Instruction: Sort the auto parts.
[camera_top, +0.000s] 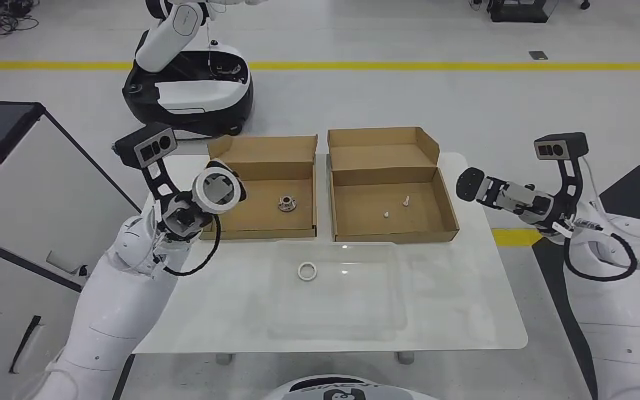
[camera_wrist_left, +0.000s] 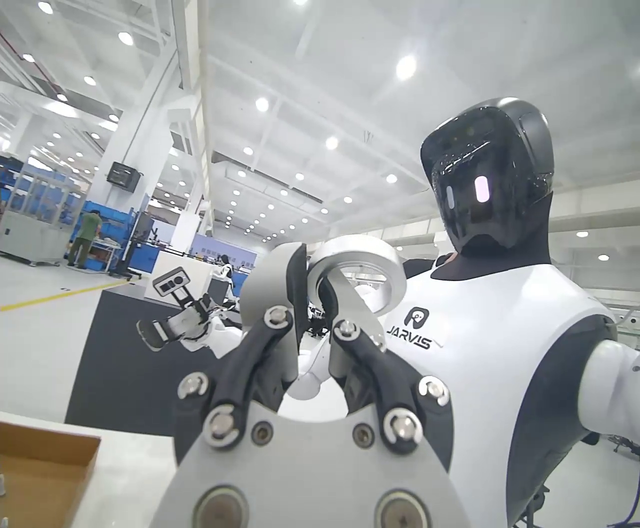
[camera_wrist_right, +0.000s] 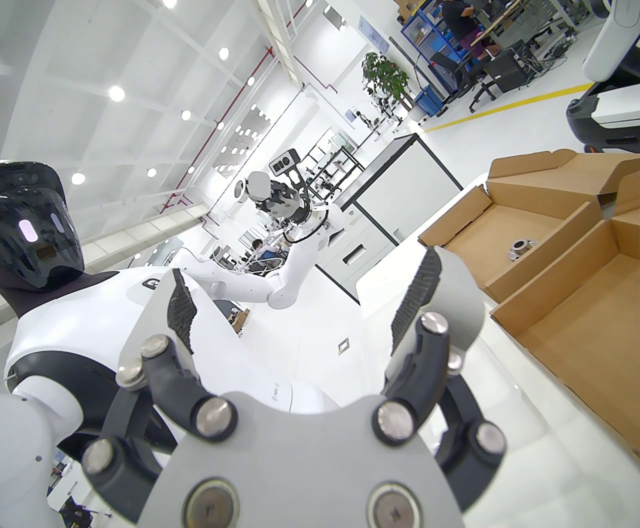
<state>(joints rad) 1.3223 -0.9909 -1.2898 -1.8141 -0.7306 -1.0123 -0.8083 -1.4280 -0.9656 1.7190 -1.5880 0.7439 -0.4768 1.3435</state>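
Observation:
My left gripper (camera_top: 207, 196) (camera_wrist_left: 314, 280) is shut on the wall of a wide silver metal ring (camera_top: 219, 188) (camera_wrist_left: 356, 270), held up in the air over the left edge of the left cardboard box (camera_top: 262, 222). A flanged metal part (camera_top: 287, 203) (camera_wrist_right: 520, 248) lies in that box. Two small pale parts (camera_top: 397, 206) lie in the right cardboard box (camera_top: 392, 236). A small white ring (camera_top: 308, 270) rests on the table in front of the boxes. My right gripper (camera_top: 470, 185) (camera_wrist_right: 305, 280) hangs open and empty off the right box's right side.
The white table (camera_top: 460, 310) carries a shallow transparent tray (camera_top: 350, 295) at its front middle. Another robot's dark base (camera_top: 190, 85) stands on the floor behind the table. A white cabinet (camera_top: 40, 200) stands to the left.

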